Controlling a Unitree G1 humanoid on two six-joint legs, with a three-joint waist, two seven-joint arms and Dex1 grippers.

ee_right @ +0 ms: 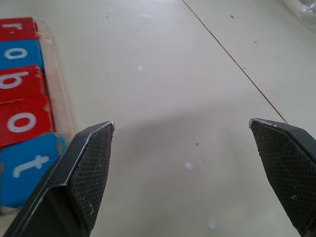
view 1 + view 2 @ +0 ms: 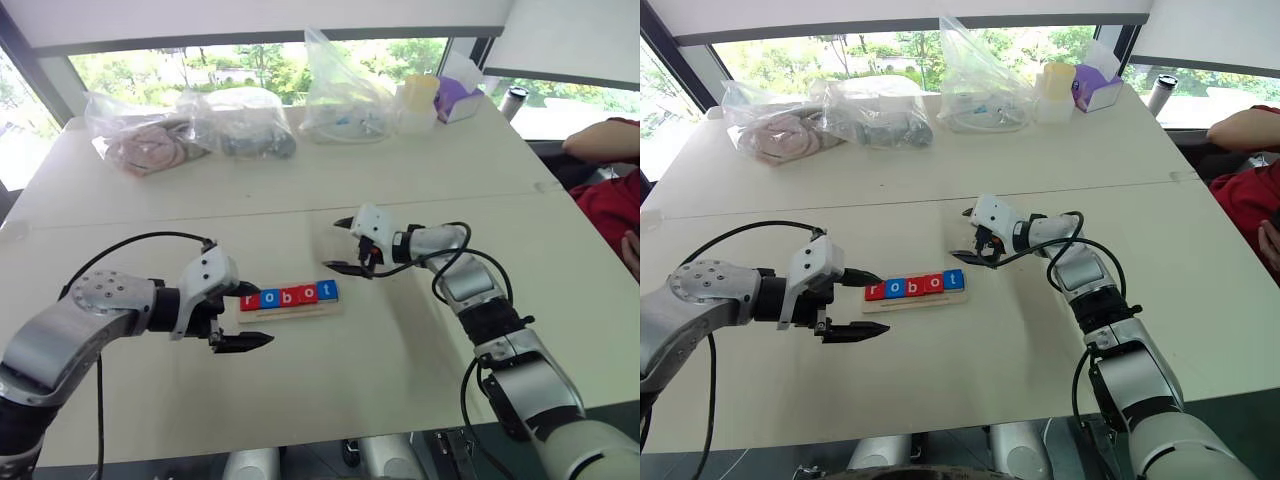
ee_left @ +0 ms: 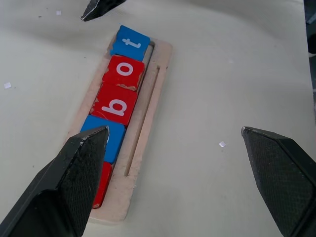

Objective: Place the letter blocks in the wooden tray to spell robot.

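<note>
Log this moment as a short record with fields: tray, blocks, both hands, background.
tray: wooden tray lies flat mid-table
blocks: letter blocks sit in a row in the tray, reading r-o-b-o-t, colours red, blue, red, red, blue
left hand: left hand open, empty, at the r end of the tray
right hand: right hand open, empty, beyond the t end
background: plastic bags along the far table edge; a person's arm at far right
</note>
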